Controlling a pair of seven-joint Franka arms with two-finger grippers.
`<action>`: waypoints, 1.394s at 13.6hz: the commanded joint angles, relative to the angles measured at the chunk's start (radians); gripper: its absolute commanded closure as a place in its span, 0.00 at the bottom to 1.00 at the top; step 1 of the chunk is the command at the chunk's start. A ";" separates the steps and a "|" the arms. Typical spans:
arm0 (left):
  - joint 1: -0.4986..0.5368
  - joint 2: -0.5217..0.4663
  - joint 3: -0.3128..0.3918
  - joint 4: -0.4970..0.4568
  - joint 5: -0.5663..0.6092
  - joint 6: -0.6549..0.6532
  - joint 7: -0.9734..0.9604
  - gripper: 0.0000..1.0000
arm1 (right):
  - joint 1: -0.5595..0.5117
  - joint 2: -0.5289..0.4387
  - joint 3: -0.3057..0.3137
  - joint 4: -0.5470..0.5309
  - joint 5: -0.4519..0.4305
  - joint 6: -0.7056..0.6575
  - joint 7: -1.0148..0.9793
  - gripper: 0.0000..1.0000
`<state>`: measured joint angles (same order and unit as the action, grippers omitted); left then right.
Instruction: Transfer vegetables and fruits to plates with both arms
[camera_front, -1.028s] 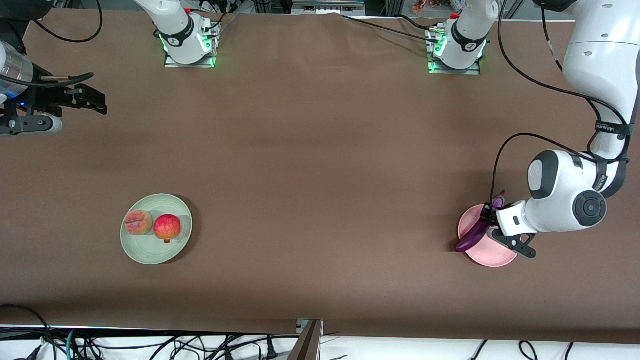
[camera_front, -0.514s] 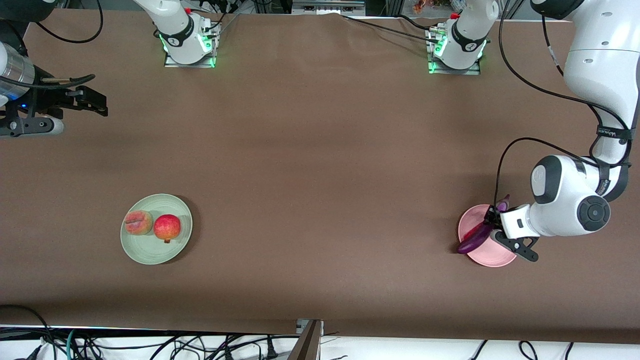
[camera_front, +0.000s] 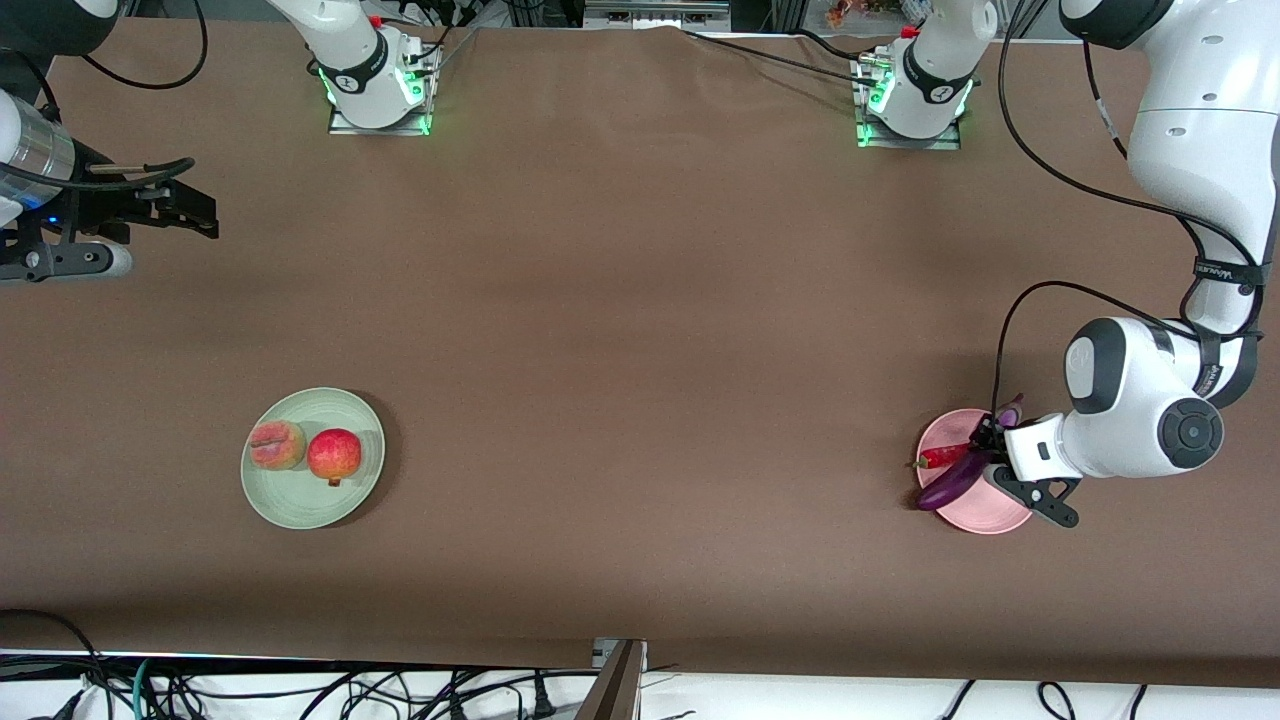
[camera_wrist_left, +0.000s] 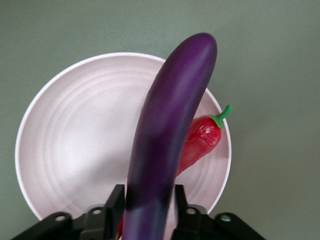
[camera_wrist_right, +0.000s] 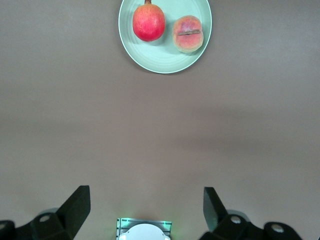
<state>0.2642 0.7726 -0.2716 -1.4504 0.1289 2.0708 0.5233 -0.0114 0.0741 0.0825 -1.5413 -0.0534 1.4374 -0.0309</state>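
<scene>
Your left gripper (camera_wrist_left: 147, 192) hung low over the pink plate (camera_wrist_left: 75, 140), straddling the stem end of the eggplant (camera_wrist_left: 170, 125); you could not tell whether it gripped it or had let go. The eggplant ran out from the gripper across the pink plate, its tip past the rim, above the chili pepper (camera_wrist_left: 202, 140) lying on that plate. Well apart from the pink plate, your right gripper (camera_wrist_right: 145, 200) waited, spread wide and empty. The peach (camera_wrist_right: 188, 34) and the pomegranate (camera_wrist_right: 148, 22) sat on the green plate (camera_wrist_right: 165, 62).
</scene>
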 joint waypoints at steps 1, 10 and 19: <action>0.009 0.007 -0.001 0.033 -0.015 -0.021 0.027 0.00 | -0.005 0.010 0.003 0.026 0.006 -0.006 0.008 0.00; -0.023 -0.217 -0.018 0.039 -0.008 -0.260 -0.023 0.00 | 0.004 0.020 0.005 0.043 0.006 -0.003 0.008 0.00; -0.039 -0.552 -0.017 0.032 -0.125 -0.558 -0.285 0.00 | 0.005 0.020 0.005 0.044 0.009 -0.002 0.008 0.00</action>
<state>0.2097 0.2564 -0.2992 -1.3840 0.0780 1.5340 0.3003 -0.0084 0.0863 0.0866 -1.5187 -0.0534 1.4432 -0.0309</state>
